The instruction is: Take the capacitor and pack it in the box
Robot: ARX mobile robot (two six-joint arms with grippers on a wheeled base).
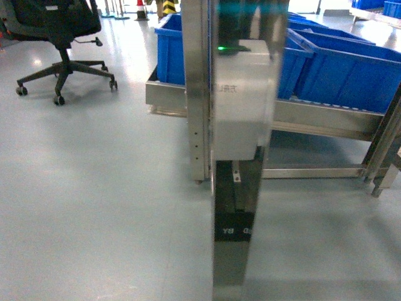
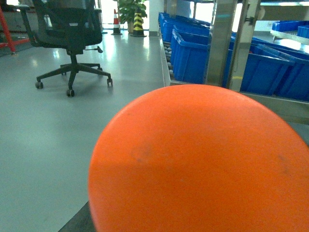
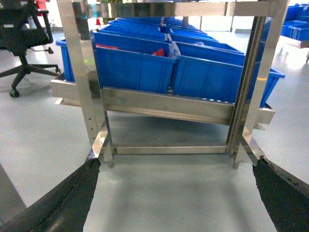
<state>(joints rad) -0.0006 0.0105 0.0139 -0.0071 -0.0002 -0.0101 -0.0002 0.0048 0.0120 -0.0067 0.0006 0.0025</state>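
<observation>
No capacitor and no box show in any view. A big orange rounded surface [image 2: 203, 164] sits very close to the lens and fills the lower right of the left wrist view. It hides my left gripper's jaws, and I cannot tell what it is. Only a dark wedge [image 2: 79, 221] shows at its lower left edge. My right gripper [image 3: 176, 166] is open above the bare grey floor. Its black fingers [image 3: 67, 203] stand wide apart at the bottom corners with nothing between them. Neither gripper appears in the head view.
A steel rack [image 3: 164, 104] holds rows of blue bins [image 3: 133, 67], some with red items inside. A steel post with a white housing [image 1: 241, 103] stands right in front of the head camera. A black office chair [image 1: 59, 37] is on the left.
</observation>
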